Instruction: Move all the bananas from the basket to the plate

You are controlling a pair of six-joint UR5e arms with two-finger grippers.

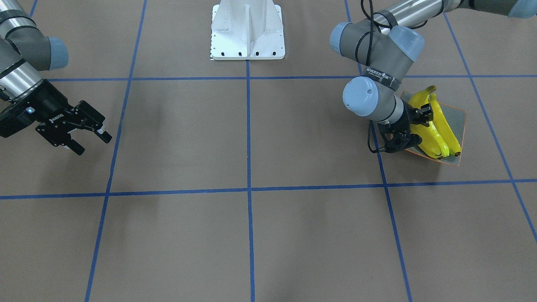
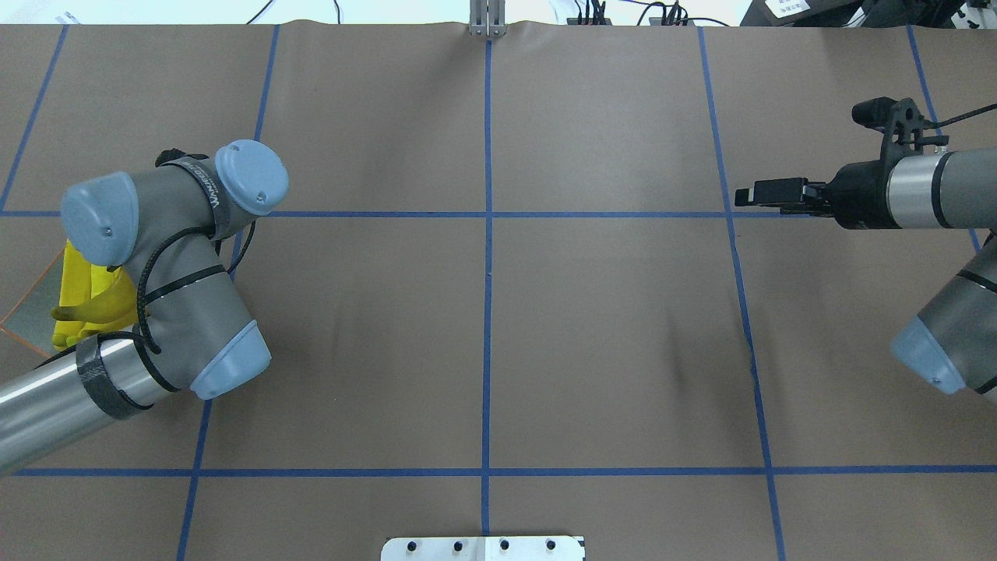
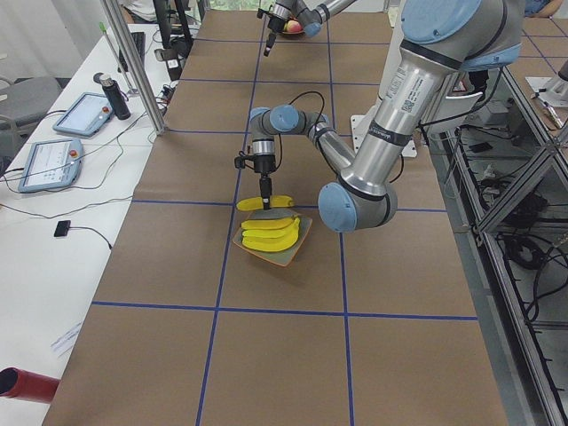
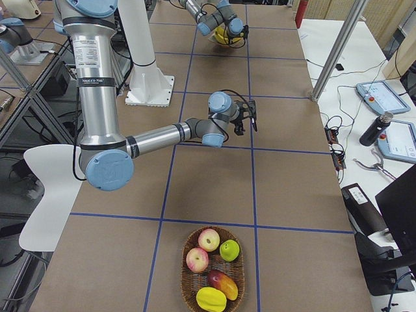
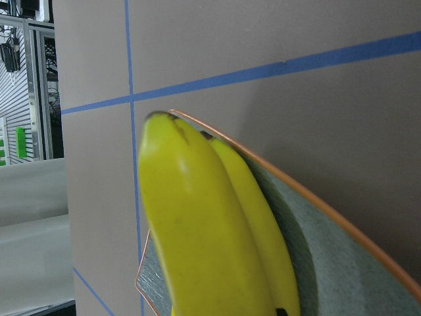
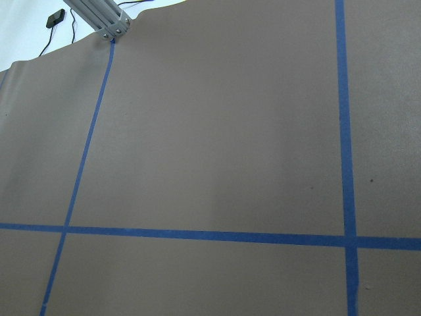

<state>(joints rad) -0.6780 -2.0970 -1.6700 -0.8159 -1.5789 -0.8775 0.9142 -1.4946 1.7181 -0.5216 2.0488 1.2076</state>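
left gripper (image 1: 400, 140): tilted down over the plate, at its edge toward the table centre. Fingers are partly apart. In the exterior left view the tip sits right at the one banana held apart from the others.
right gripper (image 1: 91, 141): fingers apart, nothing between them. It hangs above bare table on the robot's right side, tilted down, well apart from the plate and the basket.
bananas (image 1: 438, 130): one in the left gripper, the others on the plate, at the robot's left end of the table. Three lie side by side in a tight cluster. A fourth is held by the left gripper above the plate's edge with its tip poking past the rim. The left wrist view shows two of them close up, overlapping, dark tips near the rim.
plate (image 1: 458, 119): grey-green square with an orange rim, flat on the table and turned corner-on to the tape grid. The left arm's wrist covers part of it in both the overhead and the front-facing views.
basket (image 4: 192, 286): wicker, at the robot's right end of the table, far from the plate. It holds fruit (image 4: 209, 239): two reddish apples, a green apple, a red-yellow mango-like piece and a yellow piece.
table (image 1: 251, 138): brown covering with a blue tape grid (image 1: 248, 126).
base mount (image 1: 247, 31): white, between the two arms.
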